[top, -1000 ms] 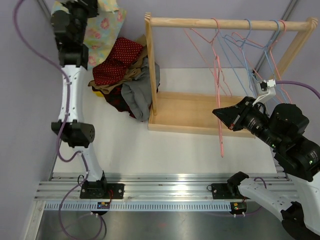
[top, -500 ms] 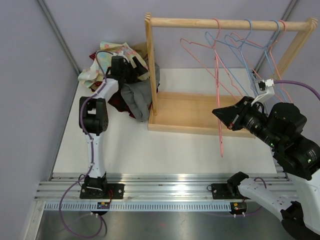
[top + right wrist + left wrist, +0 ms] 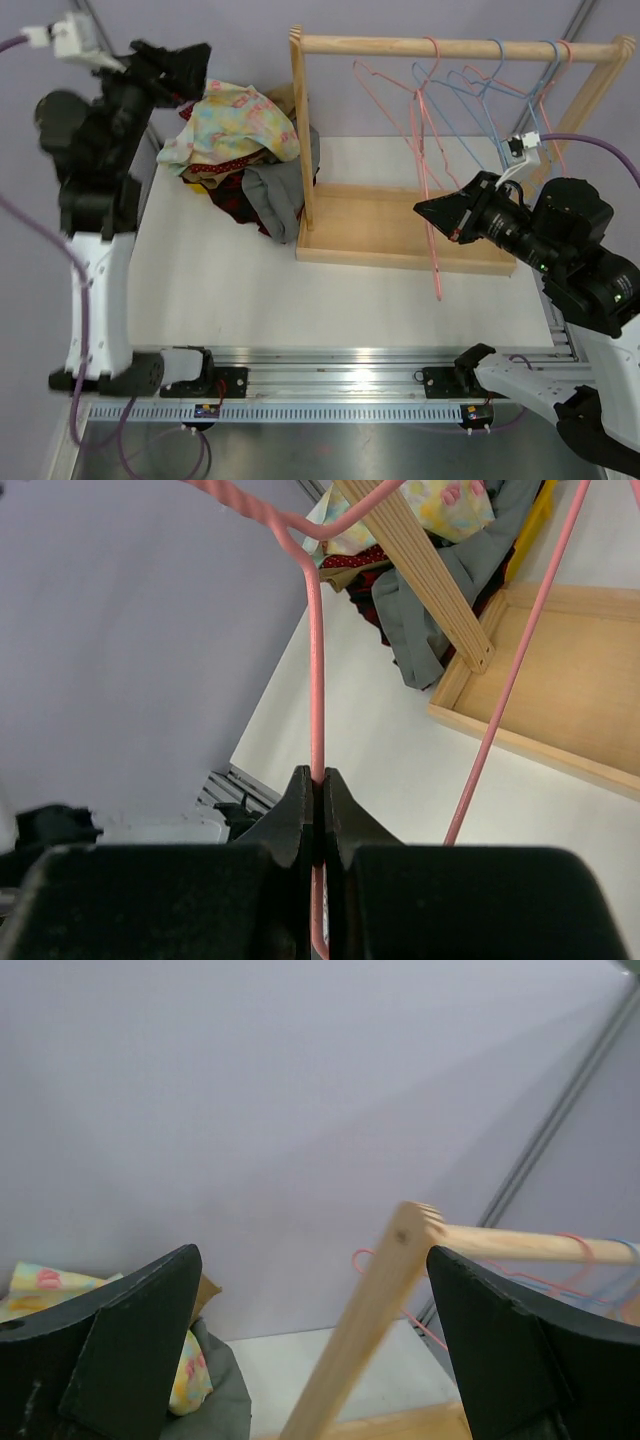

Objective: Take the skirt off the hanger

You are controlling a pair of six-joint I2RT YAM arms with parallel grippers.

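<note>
The floral skirt [image 3: 235,120] lies crumpled atop a pile [image 3: 268,195] of clothes on the table [image 3: 250,290], below the raised left gripper [image 3: 188,68], whose jaws stand wide apart and hold nothing. Below the top rail of the rack [image 3: 303,150], the right gripper [image 3: 318,780] is clenched on the wire of a pink hanger [image 3: 316,650]. It pinches 1 straight run of the wire, while the hook sits over the rail [image 3: 470,47] above it. No cloth hangs from that wire, nor from the other hangers [image 3: 500,90] beyond the gripper. By the look of it, the main job is done: skirt and hanger are well apart, and the hanger is bare. What appears left is small: the right gripper letting go so the hanger swings free on the rail, and both arms pulling back to rest.
</note>
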